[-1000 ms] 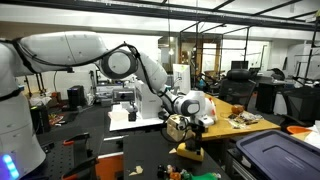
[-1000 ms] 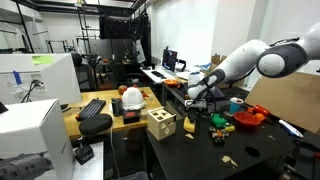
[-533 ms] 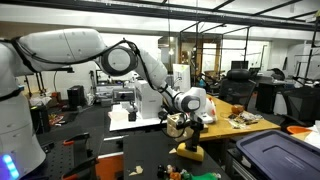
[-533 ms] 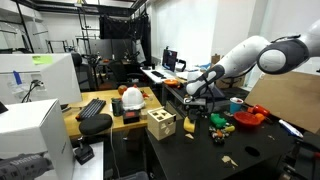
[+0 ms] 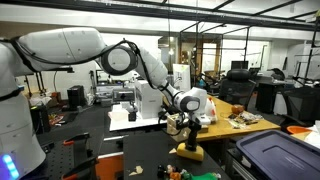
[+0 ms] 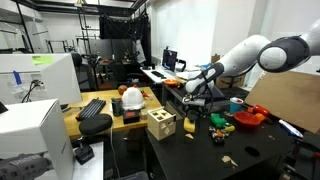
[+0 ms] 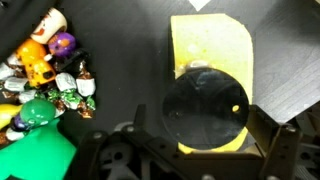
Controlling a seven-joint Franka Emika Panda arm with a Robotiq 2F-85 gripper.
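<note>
1. Wrist view: the hand (image 7: 205,128) hangs straight over a yellow block (image 7: 210,40), a flat-topped slab with rounded corners and a matte face. The block lies on the dark tabletop (image 7: 120,50).
2. A black disc (image 7: 205,100), round and smooth with one small bright spot near its rim, sits between the two dark fingers. It covers the lower half of the block. The fingers do not clamp the disc but only flank it.
3. Well apart from the block lies a heap of small toys (image 7: 50,65): glossy, rounded plastic figures in orange, purple, white and green. A larger bright green piece (image 7: 35,150) with a plain flat surface lies next to them.
4. In an exterior view the hand (image 6: 197,102) is just above the yellow block (image 6: 191,124). The block rests near the tabletop's edge, just beside a pale wooden box (image 6: 160,123), a cube with holes cut in its faces.
5. In an exterior view the smooth white arm (image 5: 140,65) curves down to the hand (image 5: 192,127), with the yellow block (image 5: 188,152) directly beneath it.
</note>
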